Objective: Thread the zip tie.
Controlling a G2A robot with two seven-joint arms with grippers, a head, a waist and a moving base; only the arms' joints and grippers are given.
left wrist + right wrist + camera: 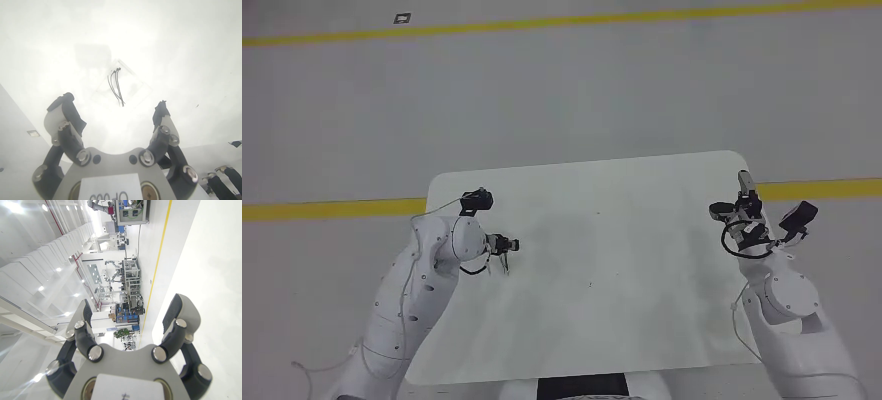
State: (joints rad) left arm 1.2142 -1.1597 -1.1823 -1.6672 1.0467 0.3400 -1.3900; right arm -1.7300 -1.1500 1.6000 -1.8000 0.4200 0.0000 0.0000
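Lying ahead of your left gripper (pixel 113 103), three thin black zip ties (pixel 116 87) rest side by side, with their small heads at the far end and their tails bunched together at the near end. They sit on what looks like a clear square tray (pixel 130 70). Glare washes the surface, so you can trace only parts of its outline. From the top view the ties are too thin to pick out with confidence on the white table (pixel 642 200).

Your left gripper's jaws stand wide apart with nothing between them. Its fingertips (pixel 162 111) are wrapped in black tape that is ragged at the ends. The ties lie beyond those tips, not touching them. In the top view this gripper sits over the table's left part, just inside the left edge, aimed toward the middle.

Your right gripper (pixel 130 303) is also spread wide and holds nothing, and its ribbed dark pads (pixel 171 311) face each other across the gap. In the top view it sits at the table's right edge, close to the rounded far corner, and is turned outward. Its wrist camera therefore looks along the table edge to the floor, a yellow line (pixel 157 262) and distant workshop machinery. A broad stretch of white tabletop separates the two grippers.
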